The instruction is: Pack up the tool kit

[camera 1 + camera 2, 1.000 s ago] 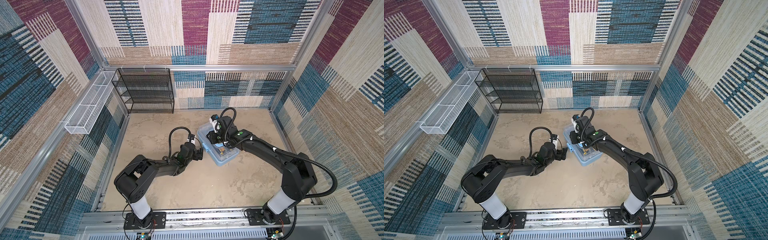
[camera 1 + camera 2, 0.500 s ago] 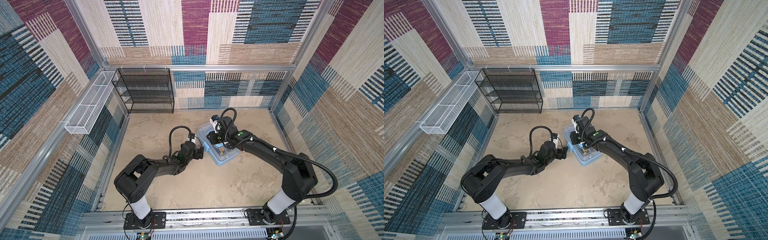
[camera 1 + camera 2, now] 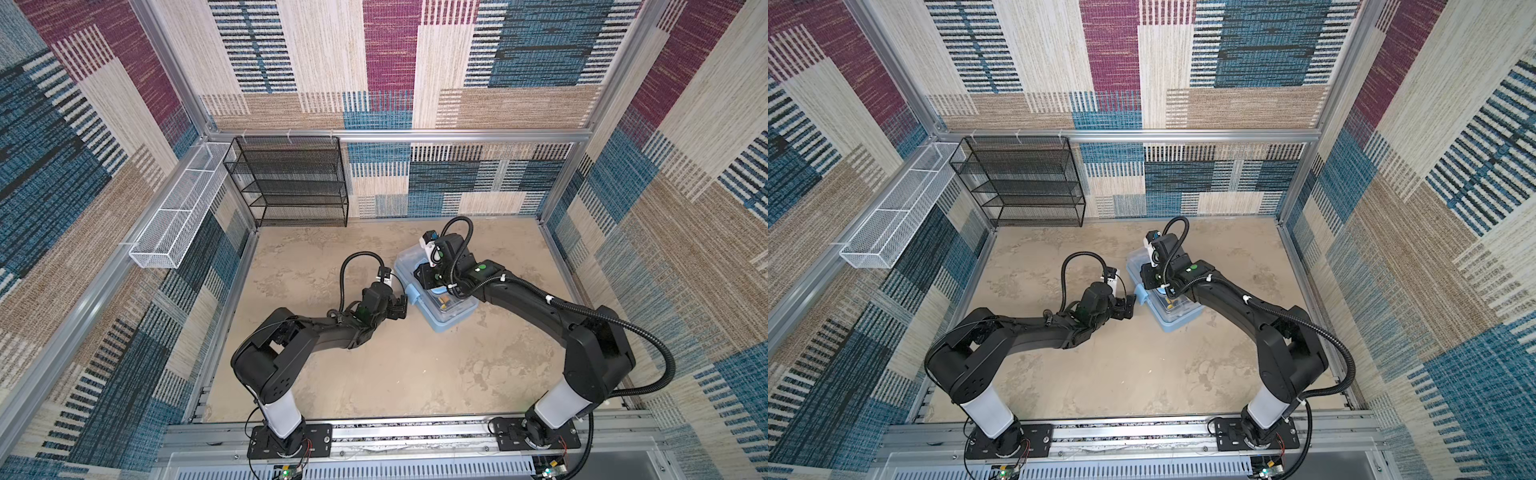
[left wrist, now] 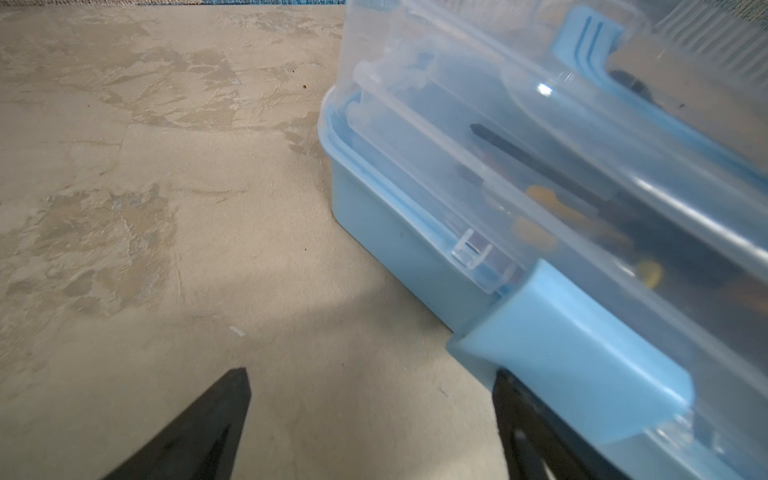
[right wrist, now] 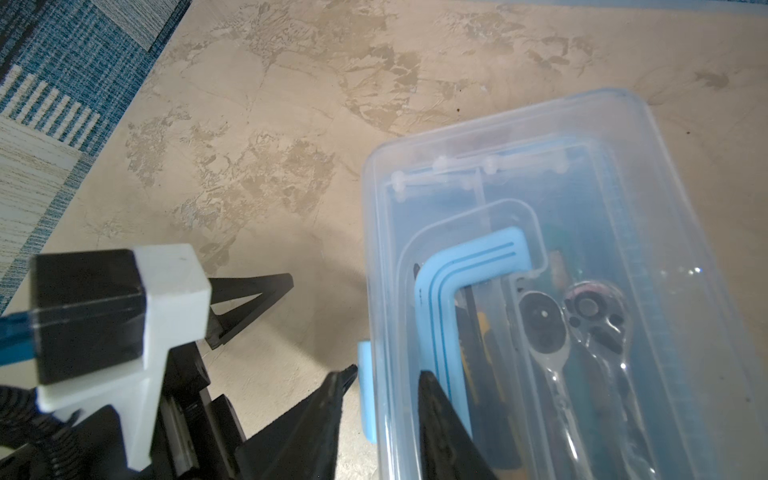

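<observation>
- Resting on the beige tabletop (image 3: 395, 374), right of centre in both top views, the tool kit (image 3: 441, 322) has its clear lid (image 5: 623, 166) down over the light-blue box.
- Contents, seen through the lid: two ratchets (image 5: 548, 328) side by side, plus dark and yellow-handled tools. The blue handle (image 5: 469, 257) lies folded flat. No loose tool shows on the tabletop.
- Progress, as judged: filling looks done and the lid is lowered. Remaining is the blue latch (image 4: 582, 365), which juts out from the box wall and looks not yet snapped home.
- Left gripper (image 4: 372, 374): jaws spread wide, holding nothing. It sits low at the latch side of the box, one finger tucked just under the latch flap and the other out over bare tabletop.
- Right gripper (image 5: 388, 372): above the box, jaws partly apart and straddling the lid's rim by the latch, one finger outside and one over the lid. Whether it pinches the rim cannot be told.
</observation>
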Motion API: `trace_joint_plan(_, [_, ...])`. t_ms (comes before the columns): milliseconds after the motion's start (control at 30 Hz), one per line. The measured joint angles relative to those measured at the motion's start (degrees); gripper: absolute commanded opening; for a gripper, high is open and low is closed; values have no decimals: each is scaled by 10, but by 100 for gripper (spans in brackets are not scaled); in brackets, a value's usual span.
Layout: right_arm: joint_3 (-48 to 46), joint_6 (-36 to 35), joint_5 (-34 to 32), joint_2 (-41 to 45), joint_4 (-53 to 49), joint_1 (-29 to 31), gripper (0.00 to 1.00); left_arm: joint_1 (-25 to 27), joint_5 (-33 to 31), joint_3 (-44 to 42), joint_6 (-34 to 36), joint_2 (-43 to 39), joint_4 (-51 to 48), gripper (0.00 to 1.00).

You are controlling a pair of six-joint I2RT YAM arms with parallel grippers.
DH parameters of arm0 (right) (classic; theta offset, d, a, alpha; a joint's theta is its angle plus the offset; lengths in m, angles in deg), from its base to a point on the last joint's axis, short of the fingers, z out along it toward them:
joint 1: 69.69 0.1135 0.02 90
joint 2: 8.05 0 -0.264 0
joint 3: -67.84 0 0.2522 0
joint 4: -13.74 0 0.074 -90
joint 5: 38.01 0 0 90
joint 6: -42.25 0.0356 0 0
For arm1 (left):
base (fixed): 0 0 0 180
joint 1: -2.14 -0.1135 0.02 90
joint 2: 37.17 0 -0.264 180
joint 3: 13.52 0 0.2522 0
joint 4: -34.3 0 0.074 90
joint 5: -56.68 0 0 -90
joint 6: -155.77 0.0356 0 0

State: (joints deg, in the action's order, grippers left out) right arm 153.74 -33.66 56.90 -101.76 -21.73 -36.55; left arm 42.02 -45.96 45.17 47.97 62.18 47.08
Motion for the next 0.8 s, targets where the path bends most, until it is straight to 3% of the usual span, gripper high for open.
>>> trace_joint_plan(800, [-6, 0, -4, 1, 0, 0, 34, 0, 8, 12, 0, -9, -6, 95])
